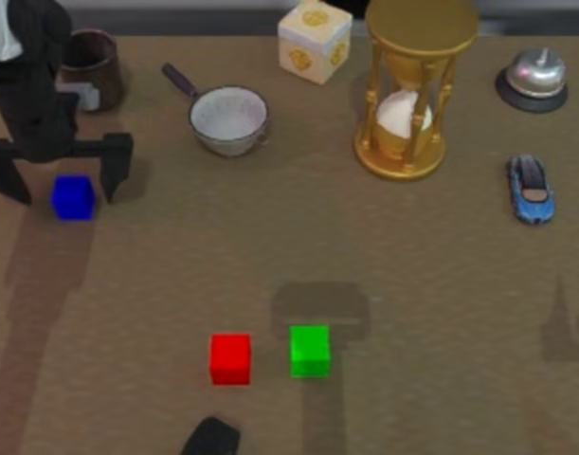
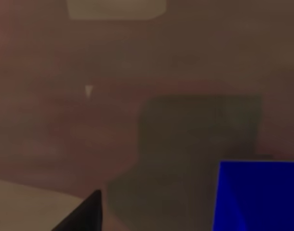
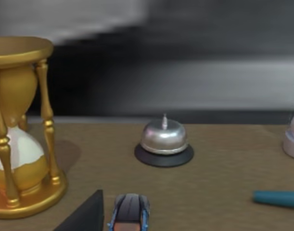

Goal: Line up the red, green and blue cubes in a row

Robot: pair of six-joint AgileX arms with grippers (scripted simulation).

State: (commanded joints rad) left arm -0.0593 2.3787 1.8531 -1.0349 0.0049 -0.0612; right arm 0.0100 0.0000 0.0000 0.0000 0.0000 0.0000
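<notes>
Red and green plastic cubes, the small bright red cube (image 1: pixel 230 358) and bright green cube (image 1: pixel 310 351), sat side by side near the front edge, already forming a row. Farther back at the left, the deep blue cube (image 1: pixel 73 197) lay between the left gripper's (image 1: pixel 66 171) wide-spread fingers, apparently awaiting a grasp. The right gripper's jaws could not be told.

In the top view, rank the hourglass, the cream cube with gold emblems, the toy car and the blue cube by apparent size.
1. Hourglass, clearly largest.
2. Cream cube.
3. and 4. Toy car and blue cube: too close to rank. The car is longer but narrower.
</notes>
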